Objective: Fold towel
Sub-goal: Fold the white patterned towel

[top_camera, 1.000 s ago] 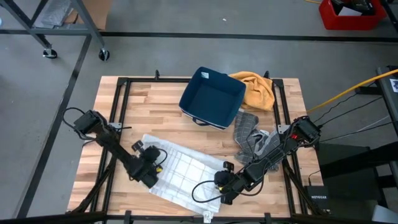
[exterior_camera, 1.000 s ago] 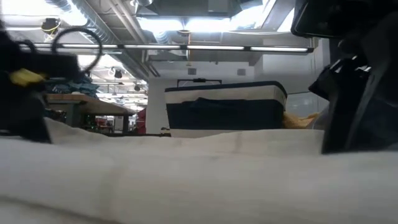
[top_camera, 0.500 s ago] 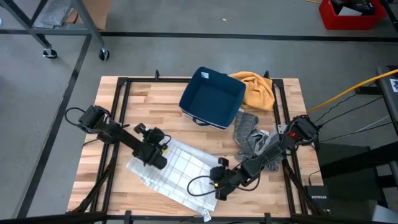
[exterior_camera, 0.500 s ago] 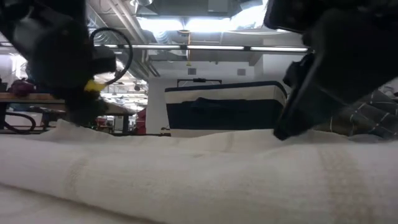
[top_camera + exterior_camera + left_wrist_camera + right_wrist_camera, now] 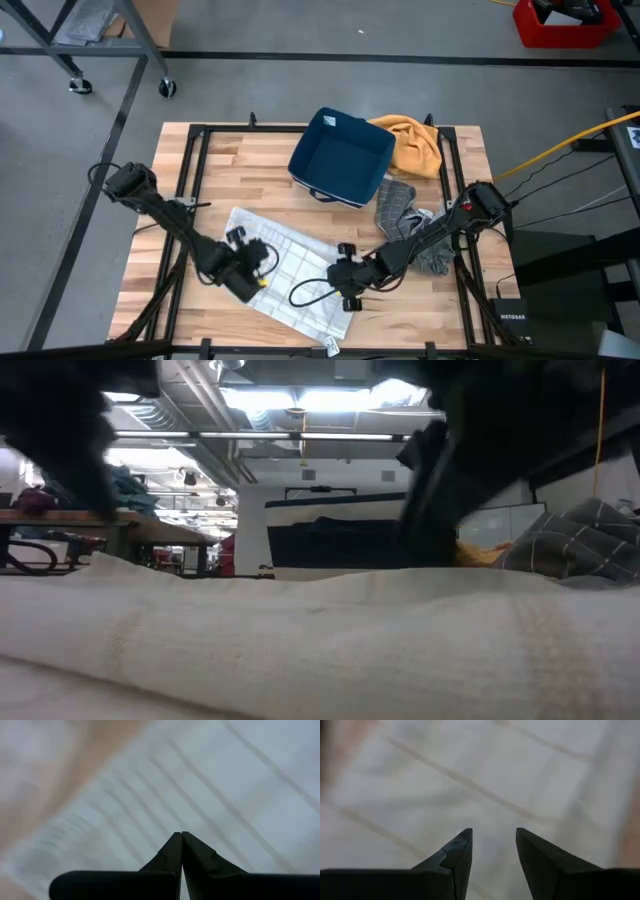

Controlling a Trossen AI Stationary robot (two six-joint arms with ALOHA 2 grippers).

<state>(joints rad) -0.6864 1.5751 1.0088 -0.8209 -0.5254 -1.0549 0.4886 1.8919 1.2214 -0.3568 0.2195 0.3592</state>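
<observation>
A white towel with a thin grid pattern [image 5: 290, 262] lies spread flat on the near half of the wooden table and fills the low view's foreground [image 5: 320, 640]. My left gripper [image 5: 245, 283] is over its left part, pointing down, fingers shut [image 5: 181, 836]. My right gripper [image 5: 346, 288] is over its right part, fingers open [image 5: 494, 832], with towel [image 5: 470, 780] showing between and beyond them. Both wrist views show only towel and a strip of table. My left gripper points its shut fingers down at the towel [image 5: 225, 785] near its left edge. I cannot tell whether the tips touch the cloth.
A blue bin [image 5: 342, 158] stands at the table's far middle, with a yellow cloth [image 5: 412, 145] beside it. A grey checked cloth [image 5: 405, 215] lies under my right arm. A black cable [image 5: 305, 295] loops over the towel. Black rails frame the table.
My left gripper swung toward the far edge, then came back toward the near edge over the towel's left part. My right gripper moved toward the table's left and slightly farther, across the towel's right part. The towel lies about where it did.
</observation>
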